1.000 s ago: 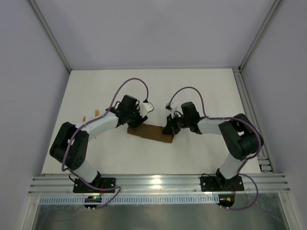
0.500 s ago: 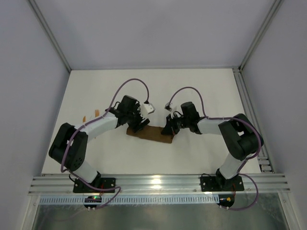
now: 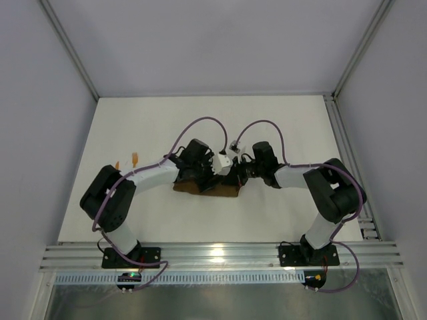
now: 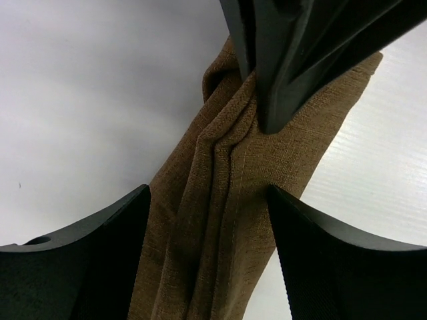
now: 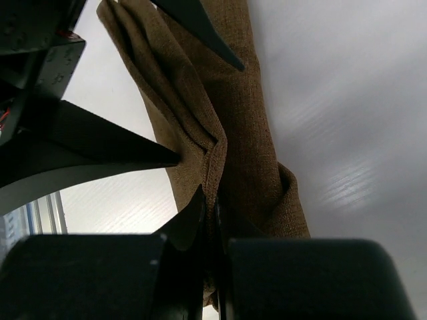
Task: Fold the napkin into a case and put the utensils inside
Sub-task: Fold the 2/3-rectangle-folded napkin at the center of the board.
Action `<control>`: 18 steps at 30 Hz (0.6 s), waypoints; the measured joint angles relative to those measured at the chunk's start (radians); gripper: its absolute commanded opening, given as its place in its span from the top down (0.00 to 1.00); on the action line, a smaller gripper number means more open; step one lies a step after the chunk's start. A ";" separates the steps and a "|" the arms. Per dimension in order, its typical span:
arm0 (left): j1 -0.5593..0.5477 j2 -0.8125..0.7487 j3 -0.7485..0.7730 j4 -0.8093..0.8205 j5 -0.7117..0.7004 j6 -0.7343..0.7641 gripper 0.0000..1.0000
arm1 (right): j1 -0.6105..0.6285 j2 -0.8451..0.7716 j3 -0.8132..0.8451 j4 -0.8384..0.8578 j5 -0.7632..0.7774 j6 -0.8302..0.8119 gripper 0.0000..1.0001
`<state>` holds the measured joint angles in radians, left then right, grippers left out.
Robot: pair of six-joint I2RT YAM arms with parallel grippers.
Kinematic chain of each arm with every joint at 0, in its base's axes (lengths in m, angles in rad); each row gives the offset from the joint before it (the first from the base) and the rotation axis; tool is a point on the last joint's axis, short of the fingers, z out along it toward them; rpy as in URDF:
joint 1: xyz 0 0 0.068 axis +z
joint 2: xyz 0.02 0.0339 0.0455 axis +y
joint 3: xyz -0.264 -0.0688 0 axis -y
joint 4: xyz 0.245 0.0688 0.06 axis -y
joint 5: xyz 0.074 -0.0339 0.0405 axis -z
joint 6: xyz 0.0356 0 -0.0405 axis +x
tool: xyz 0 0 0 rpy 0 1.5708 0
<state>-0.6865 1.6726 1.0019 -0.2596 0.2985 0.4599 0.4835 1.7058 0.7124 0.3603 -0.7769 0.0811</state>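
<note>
Napkin (image 4: 220, 220) plain dark brown; utensils (image 3: 134, 159) orange-tan; table (image 3: 287, 127) white; arms (image 3: 150, 177) white with black joints; cables (image 3: 264, 122) purple.

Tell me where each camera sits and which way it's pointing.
Top external: above and behind the robot, looking down on the table; left arm and right arm show whole, over the napkin.
Left wrist: on the left arm, looking between the fingers of its open left tool at the napkin.
Right wrist: on the right arm, looking along its right tool, shut on the napkin's edge.
Shared: both wrist views show the napkin and the other arm's tool.
</note>
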 measured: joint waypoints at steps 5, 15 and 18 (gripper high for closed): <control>0.002 0.011 0.000 0.042 0.019 -0.047 0.52 | 0.000 0.000 -0.010 0.042 -0.011 0.034 0.97; -0.002 0.032 0.039 0.004 0.026 -0.086 1.00 | 0.000 0.000 -0.022 0.095 -0.011 0.090 0.59; 0.000 0.042 0.049 -0.008 0.006 -0.084 1.00 | -0.002 -0.019 -0.032 0.080 0.009 0.092 0.48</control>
<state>-0.6868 1.7142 1.0512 -0.2680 0.3050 0.3759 0.4812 1.6863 0.6804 0.4404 -0.7681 0.1730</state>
